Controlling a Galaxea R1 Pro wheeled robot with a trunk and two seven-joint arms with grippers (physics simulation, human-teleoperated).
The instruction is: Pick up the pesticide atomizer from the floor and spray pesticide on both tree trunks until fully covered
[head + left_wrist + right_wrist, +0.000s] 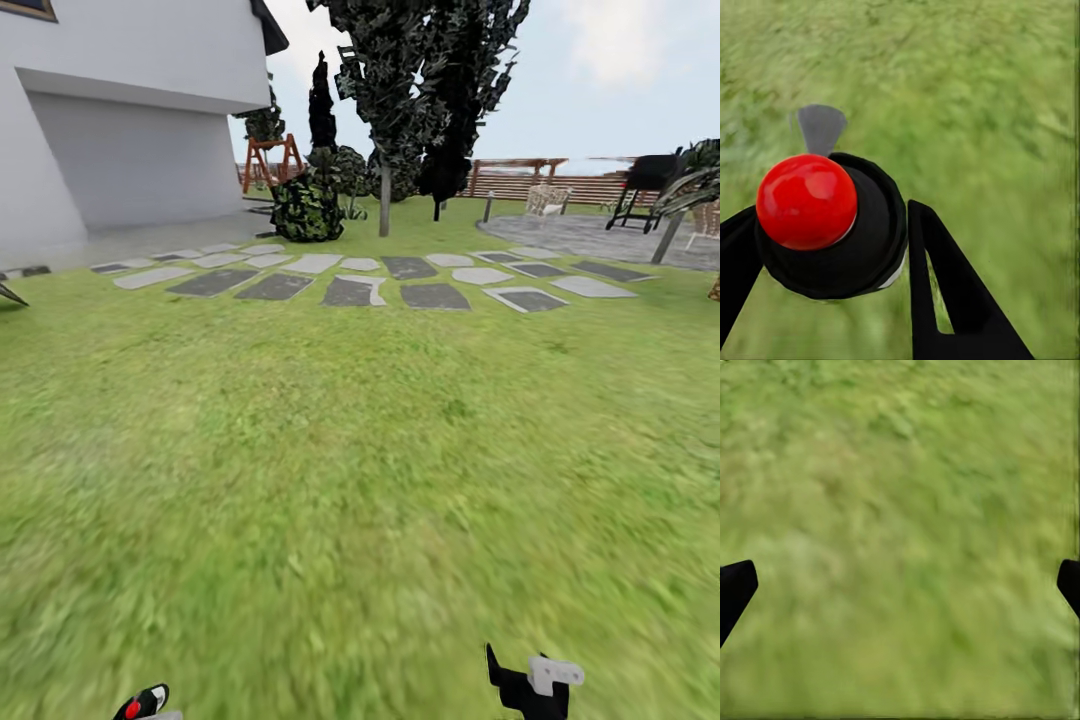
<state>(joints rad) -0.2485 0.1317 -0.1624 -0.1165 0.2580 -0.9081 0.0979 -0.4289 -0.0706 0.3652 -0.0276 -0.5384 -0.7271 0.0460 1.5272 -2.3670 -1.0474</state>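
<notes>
Wide open green grass lawn (360,470) all around, with free room ahead and to both sides. Ends at far left against a big white house wall (120,110) with a grey paved strip at its foot. Crosses, further out, a band of flat grey stepping stones (350,290) set level in the grass. Beyond the stones, tall dark-leaved trees (420,80) and a low dark leafy bush (306,208) near the middle; at far right a grey paved patio (580,235) with a black grill (645,185), and behind it a brown slatted wooden fence (560,186) closing the far edge. Low in the head view, the left gripper (832,217) closed around the black-bodied, red-knobbed pesticide atomizer (862,247), black fingers (945,292) pressed to either side, above bare grass. Right gripper (900,585) spread wide, holding nothing, only grass between its fingertips.
</notes>
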